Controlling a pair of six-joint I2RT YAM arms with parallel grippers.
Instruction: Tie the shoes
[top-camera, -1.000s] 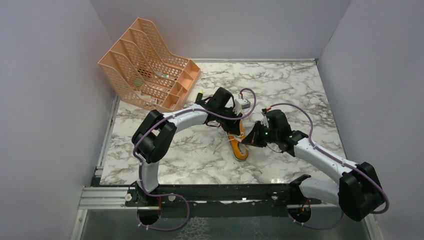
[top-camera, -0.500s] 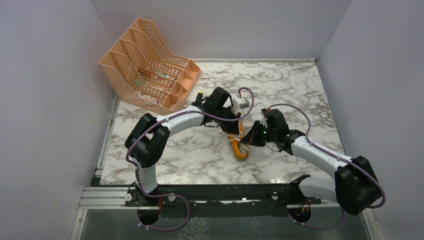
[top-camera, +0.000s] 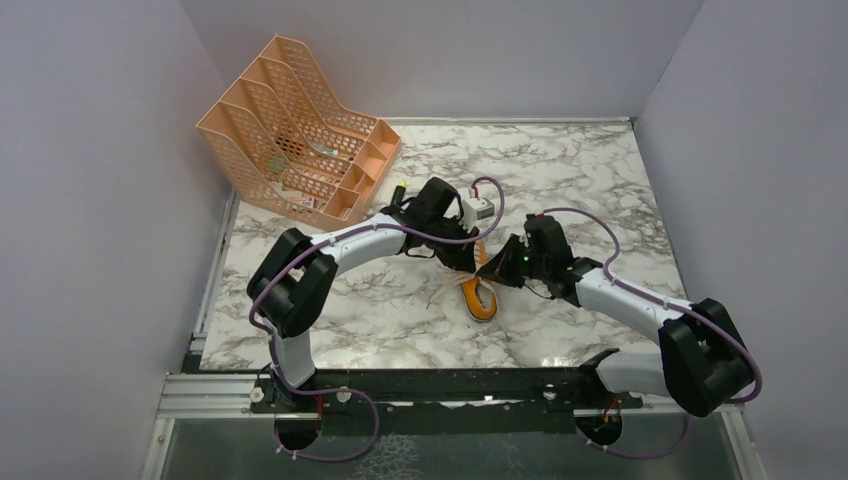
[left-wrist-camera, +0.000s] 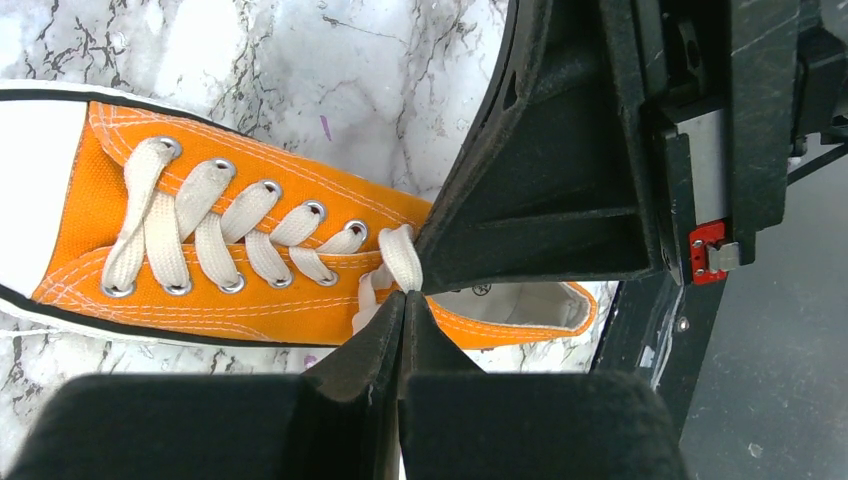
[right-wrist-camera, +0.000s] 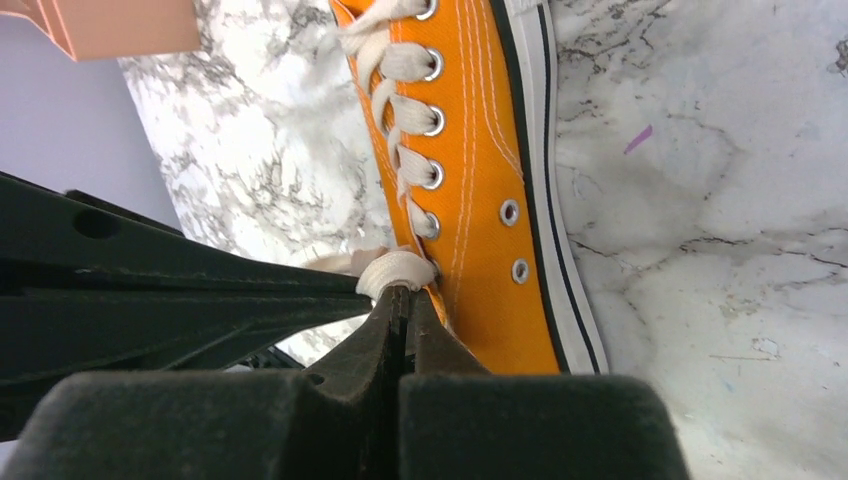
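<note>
The orange sneaker lies on the marble table, toe toward the back edge, its white laces threaded through the eyelets. My left gripper and right gripper meet over its top eyelets, tips almost touching. In the left wrist view the sneaker lies sideways; my left gripper is shut, with a white lace pinched at its tip. The right gripper's fingers are right beside it. In the right wrist view my right gripper is shut on a white lace at the top eyelet of the sneaker.
A peach mesh file organizer stands at the back left of the table; its corner shows in the right wrist view. Grey walls enclose the marble table on three sides.
My right gripper has moved slightly back toward the shoe's throat. My left arm has shifted a little. The two grippers now stand closer together.
</note>
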